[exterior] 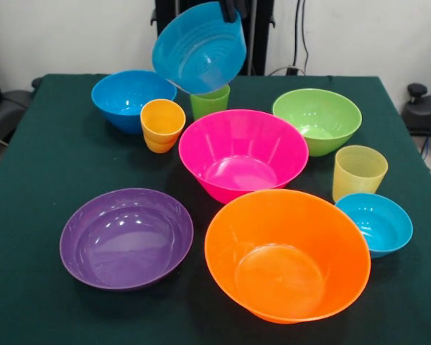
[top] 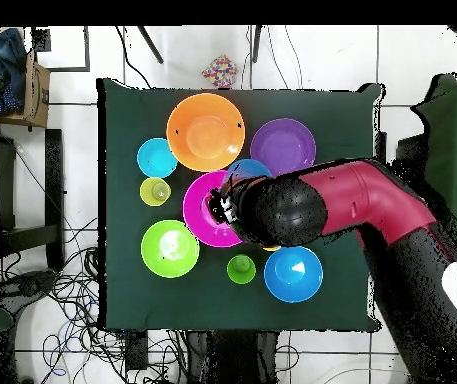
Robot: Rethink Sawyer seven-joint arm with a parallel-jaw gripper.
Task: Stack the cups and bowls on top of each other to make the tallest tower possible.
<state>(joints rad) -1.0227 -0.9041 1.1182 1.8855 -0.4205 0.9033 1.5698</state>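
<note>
Above the far half of the counter [exterior: 43,144], the gripper [exterior: 233,8] is holding a medium blue bowl [exterior: 199,47] by its upper rim; the jaws are closed on that rim, and the bowl is hanging tilted in the air with its opening facing the room. Directly beneath it, the green cup [exterior: 210,101] is standing upright on the green cloth; beside that, the yellow-orange cup [exterior: 161,125] is standing just in front of another blue bowl [exterior: 127,98]. At the centre, the large pink bowl [exterior: 243,153] is sitting empty; behind and to its right, the green bowl [exterior: 318,118] is resting on its own. Nearer the front edge, the large orange bowl [exterior: 287,254] is lying just beside the pink one; the shallow purple bowl [exterior: 126,237] is sitting well apart to its left. On the right side, the ribbed pale yellow cup [exterior: 358,172] is standing just behind a small blue bowl [exterior: 375,223]. From overhead, the red and black arm [top: 372,205] is covering part of the pink bowl; no bowl or cup is resting inside another yet.
</note>
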